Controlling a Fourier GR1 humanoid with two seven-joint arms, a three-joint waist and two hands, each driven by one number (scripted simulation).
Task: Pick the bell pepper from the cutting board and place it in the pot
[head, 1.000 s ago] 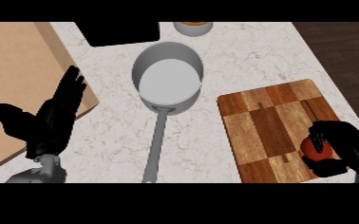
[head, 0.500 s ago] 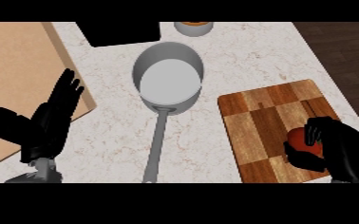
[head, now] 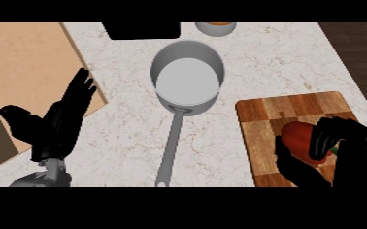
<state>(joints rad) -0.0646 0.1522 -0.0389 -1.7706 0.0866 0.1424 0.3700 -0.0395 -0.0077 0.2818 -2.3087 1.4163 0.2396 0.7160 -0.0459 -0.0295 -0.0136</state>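
Right hand curled round the red bell pepper, over the wooden cutting board.

Its fingers lie across the pepper and the thumb sits below it; whether the pepper touches the board I cannot tell. The steel pot stands up and to the left of this hand. The pot's long handle runs down beside the board's left edge, with bare marble counter between them. Beyond the pot, a small bowl and a dark block sit at the far edge. The left hand rests open, fingers straight, well left of the handle.
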